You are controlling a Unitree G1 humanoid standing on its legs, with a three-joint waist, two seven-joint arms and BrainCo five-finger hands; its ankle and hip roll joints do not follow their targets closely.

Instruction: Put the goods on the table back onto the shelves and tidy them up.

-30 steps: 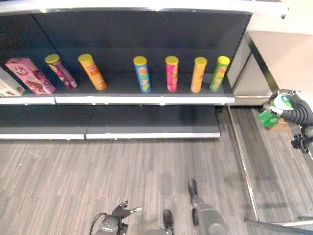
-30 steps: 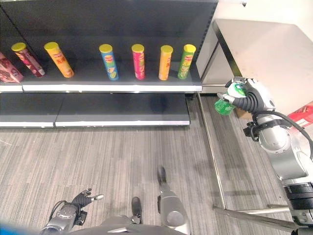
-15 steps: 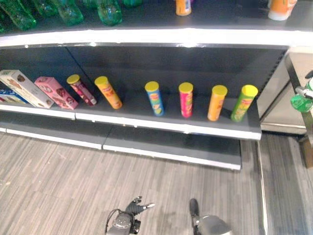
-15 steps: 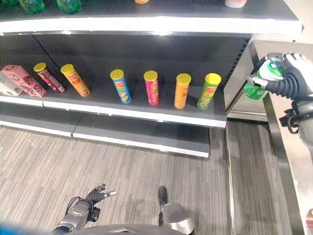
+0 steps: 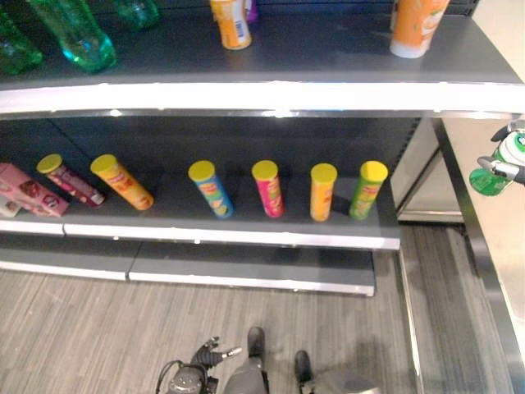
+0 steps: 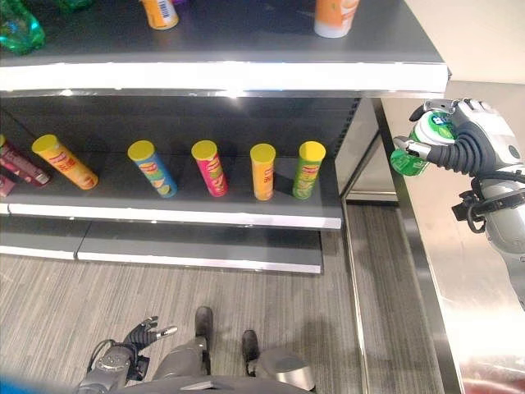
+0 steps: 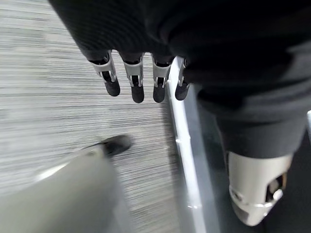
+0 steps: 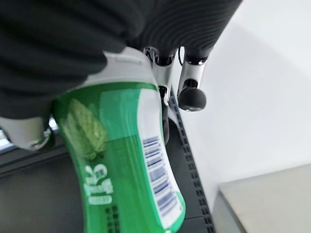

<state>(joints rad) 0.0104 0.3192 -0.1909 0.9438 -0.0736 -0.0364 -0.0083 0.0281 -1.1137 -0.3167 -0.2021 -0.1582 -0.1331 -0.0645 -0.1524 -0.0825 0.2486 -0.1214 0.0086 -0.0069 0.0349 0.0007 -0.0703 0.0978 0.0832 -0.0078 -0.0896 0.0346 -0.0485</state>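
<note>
The right hand (image 6: 474, 141) has its fingers curled around a green bottle (image 6: 413, 149), held above the table (image 6: 459, 271) right of the shelves (image 6: 221, 75); the left hand (image 6: 141, 334) hangs low with relaxed, empty fingers

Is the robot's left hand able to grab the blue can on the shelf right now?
Probably not yet. The left hand hangs low by the floor, fingers relaxed, while the blue can stands up on the shelf. Nothing blocks the way; the arm must lift first.

The floor (image 5: 98, 328) is that grey streaky plank stuff, running across the whole lower part of the scene. Up on the right there's just a plain pale wall (image 6: 484, 41).
</note>
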